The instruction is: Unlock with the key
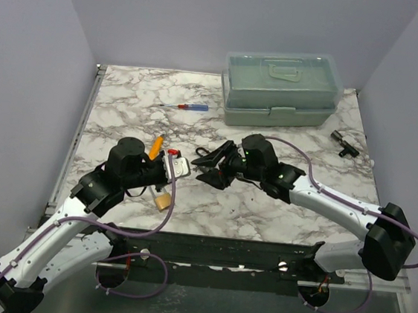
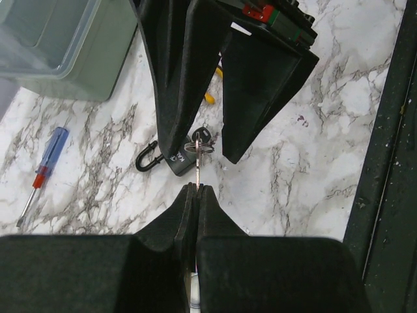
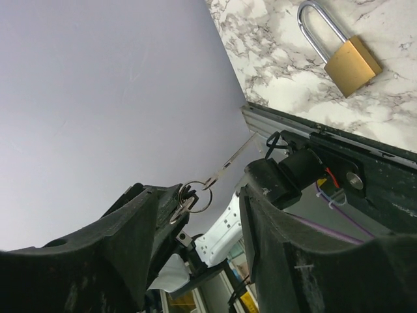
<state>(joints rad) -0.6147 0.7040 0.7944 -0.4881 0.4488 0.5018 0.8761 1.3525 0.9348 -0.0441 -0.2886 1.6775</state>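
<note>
**A:** Key location?
**B:** The key is pinched edge-on in the left tool, which is clenched on it. Its ring is held up well above a black padlock.
**A:** Right tool?
**B:** The right tool is set around that ring with its fingers apart. Nothing is clamped. The ring is seen just beside one finger.
**A:** Step?
**B:** Judged as a handover of the key from the left tool to the right. No blade is seated in the keyhole.
**A:** Next?
**B:** The ring probably needs to be gripped by the right tool, then the key let go by the left. A brass padlock is seen lying on the surface, well apart.
</note>
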